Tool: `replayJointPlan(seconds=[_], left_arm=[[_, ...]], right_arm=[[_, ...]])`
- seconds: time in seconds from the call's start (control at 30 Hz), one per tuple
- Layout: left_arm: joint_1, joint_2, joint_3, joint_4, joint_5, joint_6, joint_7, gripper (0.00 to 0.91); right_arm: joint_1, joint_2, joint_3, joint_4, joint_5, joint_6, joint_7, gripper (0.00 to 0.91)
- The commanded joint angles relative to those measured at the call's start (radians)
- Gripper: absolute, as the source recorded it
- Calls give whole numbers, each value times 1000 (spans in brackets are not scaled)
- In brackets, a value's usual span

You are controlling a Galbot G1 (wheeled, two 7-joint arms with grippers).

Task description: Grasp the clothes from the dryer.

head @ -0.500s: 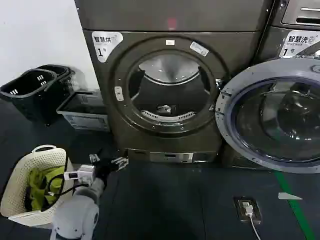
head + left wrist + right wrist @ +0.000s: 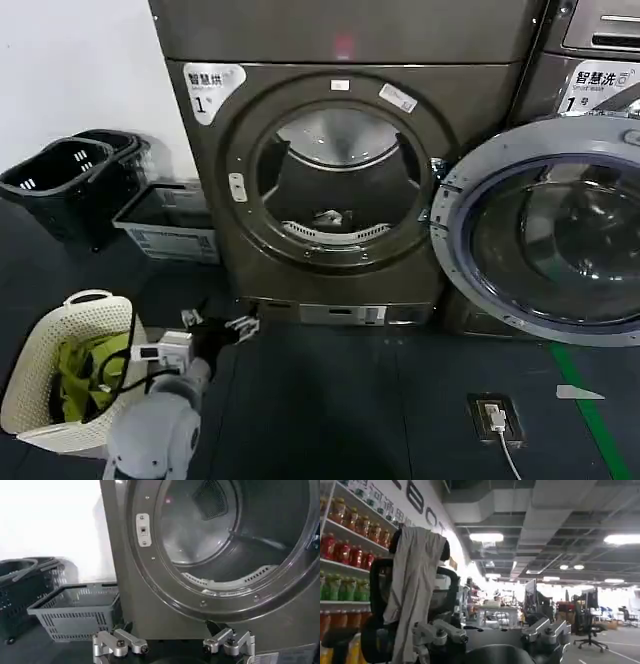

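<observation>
head view — high, looking forward and down at the dryer (image 2: pixel 335 170); left wrist view — low, near, facing the same round port (image 2: pixel 225 540); right wrist view — level, facing a shelved room elsewhere

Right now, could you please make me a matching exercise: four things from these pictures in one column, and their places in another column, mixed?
Things:
1. clothes
2. left gripper
3. yellow-green cloth
4. dryer door

Places:
A. in the white basket
B. low before the dryer, open
C. on the drum floor
D. swung open, right of the port

Pairs: 1-C, 2-B, 3-A, 4-D
</observation>
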Motion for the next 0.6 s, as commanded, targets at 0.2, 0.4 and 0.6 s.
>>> replayJointPlan(seconds=[0.2, 0.4, 0.6], left_arm=[[2, -2, 5, -2, 5, 49, -4, 907], [3, -2, 7, -2, 6, 49, -4, 907], [0, 0, 7, -1, 5, 49, -8, 907]], right_arm=[[1, 0, -2, -14, 3, 15, 10, 907], [2, -1, -2, -17, 4, 14, 14, 907], [-1, -5, 2, -26, 8, 15, 17, 907]])
